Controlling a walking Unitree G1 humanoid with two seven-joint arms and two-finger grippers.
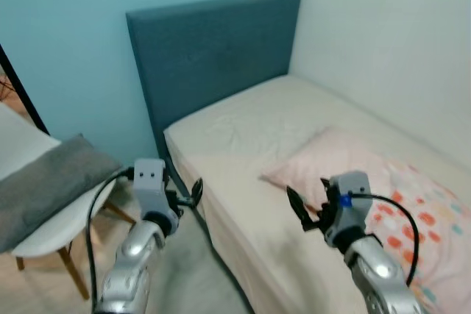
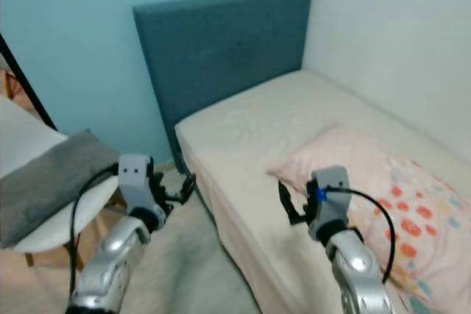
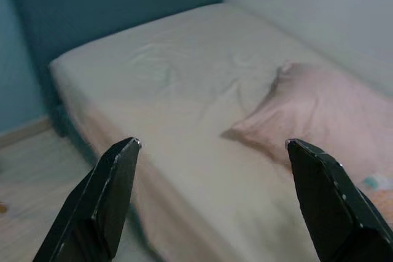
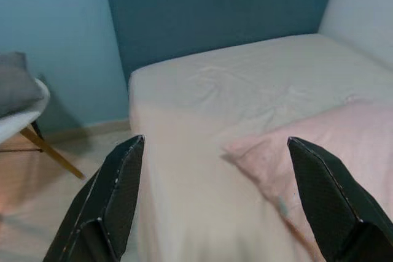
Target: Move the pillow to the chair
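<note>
A pale pink pillow (image 1: 335,158) lies flat on the cream mattress (image 1: 243,126), near the bed's middle. At the far left stands a white chair (image 1: 55,234) with wooden legs and a grey cushion (image 1: 44,182) on its seat. My left gripper (image 1: 191,195) hovers open over the floor beside the bed's edge, between chair and bed. My right gripper (image 1: 300,211) is open just short of the pillow's near corner and holds nothing. The pillow (image 3: 313,108) lies beyond the wide-spread fingers of the left gripper (image 3: 212,143), and the pillow (image 4: 307,151) also lies ahead of the right gripper (image 4: 215,141).
A dark blue headboard (image 1: 213,49) stands against the teal wall. A white wall runs along the bed's far side. A pattern with orange and teal spots (image 1: 430,229) covers the right part of the pillow. Pale floor (image 1: 176,277) separates chair and bed.
</note>
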